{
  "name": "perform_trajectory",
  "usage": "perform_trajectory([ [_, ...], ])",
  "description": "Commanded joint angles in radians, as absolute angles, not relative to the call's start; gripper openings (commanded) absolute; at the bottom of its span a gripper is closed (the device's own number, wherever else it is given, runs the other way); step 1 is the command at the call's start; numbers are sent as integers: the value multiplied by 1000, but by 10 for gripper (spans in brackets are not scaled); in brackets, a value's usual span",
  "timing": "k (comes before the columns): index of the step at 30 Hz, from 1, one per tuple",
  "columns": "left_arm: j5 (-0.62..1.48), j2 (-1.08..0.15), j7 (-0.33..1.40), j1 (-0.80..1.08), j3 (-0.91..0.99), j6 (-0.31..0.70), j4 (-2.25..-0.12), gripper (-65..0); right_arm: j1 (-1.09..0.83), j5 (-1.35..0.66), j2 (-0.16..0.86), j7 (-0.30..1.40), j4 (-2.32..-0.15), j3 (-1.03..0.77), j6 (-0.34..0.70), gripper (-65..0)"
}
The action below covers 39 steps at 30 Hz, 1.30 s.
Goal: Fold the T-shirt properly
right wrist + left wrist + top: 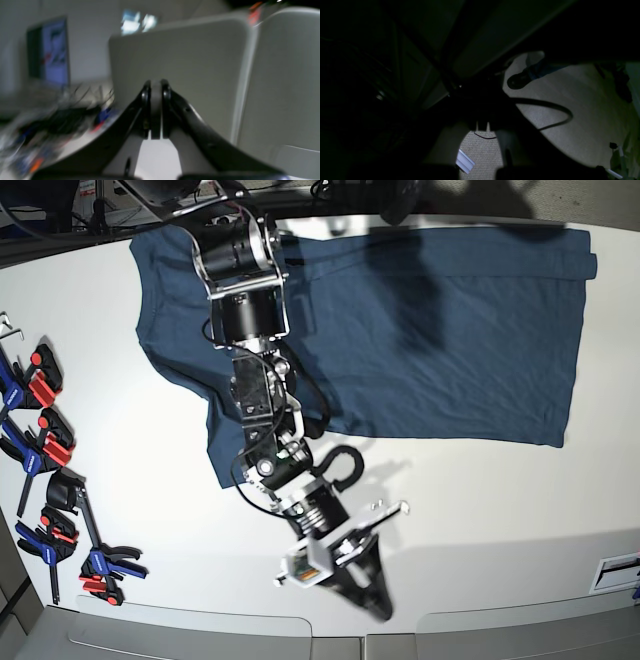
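The dark navy T-shirt (430, 330) lies spread flat across the far half of the white table (480, 510), with one sleeve (222, 445) reaching toward the front at the left. My right gripper (368, 600) hangs blurred over the table's front edge, off the shirt. In the right wrist view its fingers (146, 95) are pressed together with nothing between them, so my right gripper (156, 90) is shut and empty. My left gripper (482, 120) is a dark silhouette, apparently shut and empty, looking at the floor under the table. It does not show in the base view.
Several blue, red and black clamps (45, 450) lie along the table's left edge. A paper label (615, 572) sits at the front right. The left wrist view shows carpet (582, 112), a black cable (560, 110), a dark shoe (520, 80) and the table's underside (495, 37).
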State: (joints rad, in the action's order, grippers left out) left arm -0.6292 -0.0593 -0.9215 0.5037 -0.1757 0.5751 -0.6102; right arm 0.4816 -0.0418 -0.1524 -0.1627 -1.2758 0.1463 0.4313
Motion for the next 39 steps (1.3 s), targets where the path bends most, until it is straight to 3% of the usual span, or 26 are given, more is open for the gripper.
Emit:
perform_trajectory([
  [1,-621,-36,-1053,513,-184,614,-621,-650,516,-65,-157,-187,-1293,143,370,-650],
  [7,-621,-36,-1053,513,-184,613,-621,-650,515,-64,-157,-175,-1293,143,7,-650],
  [13,-621,-36,-1053,513,-184,613,-621,-650,515,-64,-157,-175,-1293,143,-278,-650],
  [17,-621,-36,-1053,513,-184,613,-621,-650,515,-64,-157,-157,-1293,143,-409,-650],
  [29,-621,-36,-1053,513,-184,613,-621,-650,512,-39,-157,-73,-1293,143,-474,-650],
  [34,-621,-36,-1053,513,-184,613,-621,-650,509,75,-157,-74,-1293,143,-603,-650],
  [39,-621,-36,-1053,513,-184,613,-621,-650,509,128,-157,-78,-1293,131,-633,-650],
])
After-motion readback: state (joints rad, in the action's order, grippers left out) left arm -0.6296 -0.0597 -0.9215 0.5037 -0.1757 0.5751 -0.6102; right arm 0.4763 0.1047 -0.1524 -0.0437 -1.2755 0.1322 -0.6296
